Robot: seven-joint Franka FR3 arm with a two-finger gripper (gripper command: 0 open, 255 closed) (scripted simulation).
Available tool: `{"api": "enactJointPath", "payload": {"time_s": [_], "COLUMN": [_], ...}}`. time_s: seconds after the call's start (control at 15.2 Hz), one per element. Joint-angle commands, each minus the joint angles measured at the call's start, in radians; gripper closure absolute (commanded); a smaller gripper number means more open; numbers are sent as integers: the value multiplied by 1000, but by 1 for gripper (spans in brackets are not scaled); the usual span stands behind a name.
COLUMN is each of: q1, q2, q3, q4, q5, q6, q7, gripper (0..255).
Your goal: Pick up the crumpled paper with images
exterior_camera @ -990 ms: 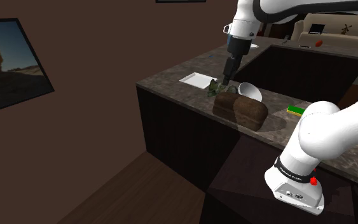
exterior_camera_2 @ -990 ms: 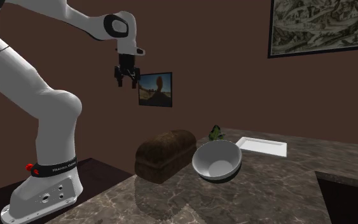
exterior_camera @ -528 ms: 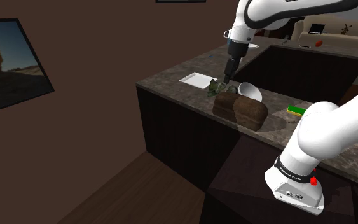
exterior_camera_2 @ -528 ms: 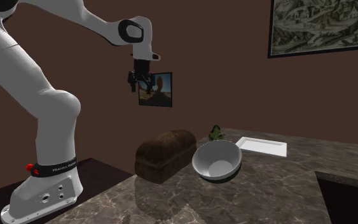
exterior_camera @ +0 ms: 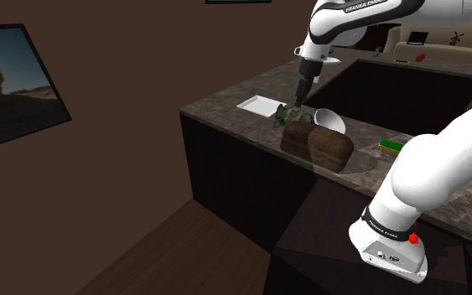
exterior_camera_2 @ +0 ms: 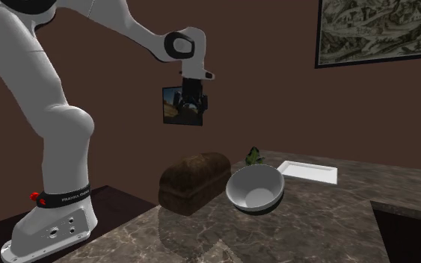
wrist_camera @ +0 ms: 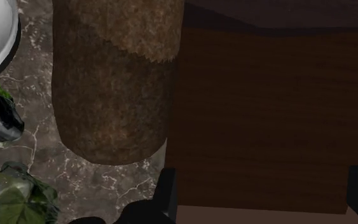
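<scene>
Arm [exterior_camera_2: 22,112]: one, white. Over the last second it has swung along the second exterior view toward the right, carrying the hand closer to the paper.
Countertop [exterior_camera_2: 336,217]: one, dark and marbled, bearing everything below.
Framed pictures [exterior_camera_2: 380,30]: two on the brown wall in the second exterior view.
Bread loaf [exterior_camera_2: 194,181]: one, brown, lying just beside the bowl.
Bowl [exterior_camera_2: 256,188]: one, white, tipped on its side.
Tray [exterior_camera_2: 309,170]: one, white and shallow, beyond the bowl.
Gripper [exterior_camera_2: 191,112]: one, black, fingers spread apart with nothing between them. It hangs high over the loaf's end near the counter edge, so the approach looks unfinished: more travel, then a descent.
Crumpled paper [exterior_camera_2: 254,156]: one, printed with green images, on the countertop behind bowl and loaf, untouched and well apart from the gripper.
</scene>
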Motion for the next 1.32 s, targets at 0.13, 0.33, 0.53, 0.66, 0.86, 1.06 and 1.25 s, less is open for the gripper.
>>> {"api": "enactJointPath", "payload": {"time_s": [0.13, 0.33, 0.53, 0.66, 0.86, 1.06, 1.25], "q1": [-7, -14, -29, -45, -84, -138, -204], "q2": [131, 242, 362, 445, 575, 707, 839], "q3": [-73, -124, -166, -186, -203, -205, -194], "q4": [76, 151, 239, 305, 415, 540, 683], "q5": [22, 58, 110, 150, 215, 277, 331], "q6": [34, 48, 51, 46, 29, -1, -41], "q7": [-110, -198, -289, -349, -434, -507, -563], "gripper": [0, 0, 0, 0, 0, 0, 0]}}
